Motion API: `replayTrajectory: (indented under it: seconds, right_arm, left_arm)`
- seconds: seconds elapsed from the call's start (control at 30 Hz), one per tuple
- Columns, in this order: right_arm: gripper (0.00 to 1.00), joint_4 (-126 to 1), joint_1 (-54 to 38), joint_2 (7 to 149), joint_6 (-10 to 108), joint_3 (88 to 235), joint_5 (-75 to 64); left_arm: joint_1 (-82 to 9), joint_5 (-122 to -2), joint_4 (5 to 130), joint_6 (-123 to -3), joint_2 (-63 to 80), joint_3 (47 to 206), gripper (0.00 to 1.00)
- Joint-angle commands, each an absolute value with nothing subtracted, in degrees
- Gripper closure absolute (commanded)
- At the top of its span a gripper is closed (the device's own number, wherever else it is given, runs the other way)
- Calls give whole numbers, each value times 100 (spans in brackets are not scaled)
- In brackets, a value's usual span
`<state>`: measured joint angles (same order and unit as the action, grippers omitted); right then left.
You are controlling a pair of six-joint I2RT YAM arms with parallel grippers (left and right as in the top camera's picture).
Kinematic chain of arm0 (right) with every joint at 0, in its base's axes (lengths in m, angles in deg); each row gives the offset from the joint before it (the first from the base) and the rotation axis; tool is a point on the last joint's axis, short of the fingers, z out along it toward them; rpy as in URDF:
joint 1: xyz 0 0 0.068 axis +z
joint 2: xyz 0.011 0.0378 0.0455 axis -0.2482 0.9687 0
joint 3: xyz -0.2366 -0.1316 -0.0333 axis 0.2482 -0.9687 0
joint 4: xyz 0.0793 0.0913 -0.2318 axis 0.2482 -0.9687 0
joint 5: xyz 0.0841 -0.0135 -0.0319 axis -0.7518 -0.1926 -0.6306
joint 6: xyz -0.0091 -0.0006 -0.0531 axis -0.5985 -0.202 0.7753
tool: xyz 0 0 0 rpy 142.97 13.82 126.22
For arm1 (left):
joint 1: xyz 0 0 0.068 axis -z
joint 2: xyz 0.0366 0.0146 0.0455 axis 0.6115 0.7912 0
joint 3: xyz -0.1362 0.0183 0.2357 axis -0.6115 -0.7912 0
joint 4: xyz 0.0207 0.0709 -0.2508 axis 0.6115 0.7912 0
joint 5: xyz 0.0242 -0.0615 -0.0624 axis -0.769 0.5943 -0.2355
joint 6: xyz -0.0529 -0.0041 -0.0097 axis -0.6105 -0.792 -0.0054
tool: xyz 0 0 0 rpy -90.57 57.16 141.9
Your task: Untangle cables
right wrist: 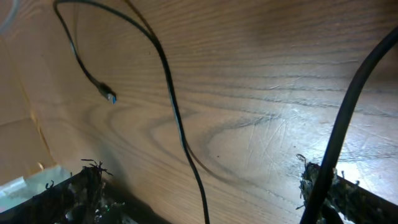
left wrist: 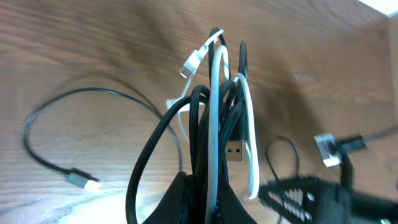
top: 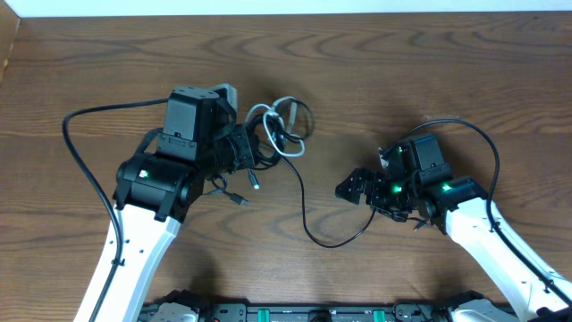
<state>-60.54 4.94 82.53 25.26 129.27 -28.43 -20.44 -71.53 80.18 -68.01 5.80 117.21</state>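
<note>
Your L claw (top: pixel 248 150) is clamped tight on the cables (top: pixel 281 132), a tangled bunch held up above mid-table, just left of centre. On the L wrist cam you see black strands and the white cable (left wrist: pixel 250 143) looped together, rising out of the closed jaws. A metal USB plug (left wrist: pixel 233 151) hangs inside the loops and a white plug (left wrist: pixel 191 63) sticks out near the top. A couple of short ends droop from the bunch (overhead: one plug end (top: pixel 243 199) lies on the table (top: pixel 429 63) just below the claw).

One black cable (top: pixel 304 210) leaves the bunch, runs down the wood toward the near edge, curls round and heads over to your R claw (top: pixel 359 190). The R claw is spread wide, gripping nothing. On the R wrist cam its fingers (right wrist: pixel 87 186) sit at the bottom corners of the view, close to the wood. A black cable passes btwn them, touching neither. The same cable's end lies farther off w/ its small plug tip (right wrist: pixel 107 95) flat on the wood. The thick black cord (right wrist: pixel 348 112) crossing the right side of that view looks like arm wiring.
</note>
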Motion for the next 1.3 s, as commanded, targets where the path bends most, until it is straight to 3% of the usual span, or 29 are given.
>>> replayTrajectory:
  seconds: [0.0,0.17,0.27,0.33,0.57,0.77,0.93,1.1,1.27]
  right_arm:
    - [1,-6047,483,8253,2683,12912,-2743]
    - [1,-6047,483,8253,2683,12912,-2459]
    - [1,-6052,483,8253,2681,12912,-2465]
    - [1,-6049,485,8253,2677,12912,-2474]
    - [1,-6038,483,8253,2270,12912,-2500]
    - [1,-6025,483,8253,2273,12912,-2463]
    - [1,-6082,483,8253,2275,12912,-2461]
    - [1,-6080,483,8253,2275,12912,-2461]
    - [1,-6080,483,8253,2275,12912,-2461]
  left_arm:
    - [-2066,-6821,8000,-6377,562,11817,92]
    - [-2066,-8067,8261,-7472,560,11817,92]
    - [-2064,-8093,8383,-7817,567,11817,92]
    - [-2060,-7824,8379,-7773,567,11817,92]
    - [-2062,-5474,8145,-5865,567,11817,92]
    - [-2097,-5208,7294,-6530,532,11820,92]
    - [-2232,-4034,6213,-6694,525,11820,92]
    - [-2252,-4769,6435,-6904,529,11820,92]
    - [-2254,-6526,7257,-7461,529,11817,92]
